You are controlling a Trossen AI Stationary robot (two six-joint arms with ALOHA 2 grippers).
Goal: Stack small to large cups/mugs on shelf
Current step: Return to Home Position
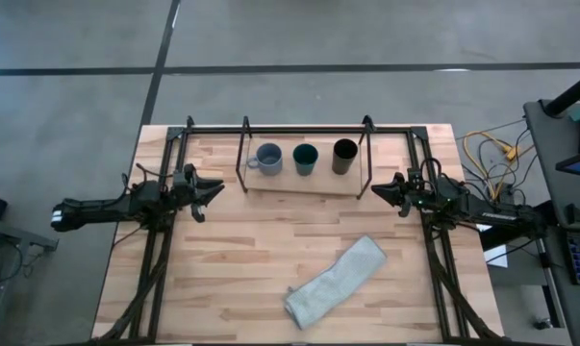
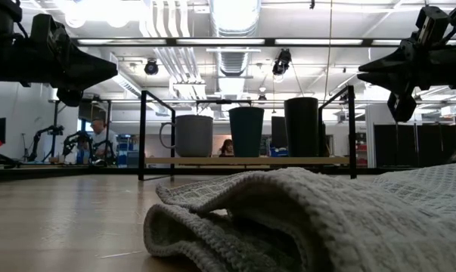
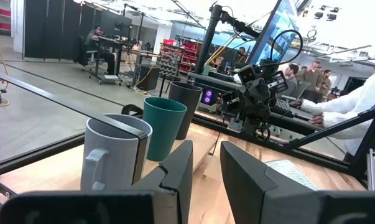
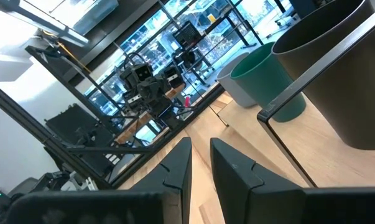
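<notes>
Three cups stand upright in a row on the shelf, a light-wood board framed by black rods at the table's far middle. They are the grey-blue mug on the left, the dark teal cup in the middle and the taller black cup on the right. Each rests on its base, apart from the others. My left gripper hovers left of the shelf and my right gripper hovers right of it. Both are slightly open, empty and point at the shelf. The left wrist view shows the mug nearest.
A grey-green cloth lies crumpled on the table's near middle right and fills the low view's foreground. Black frame rods run along the table's far edge and sides. People sit in the room beyond.
</notes>
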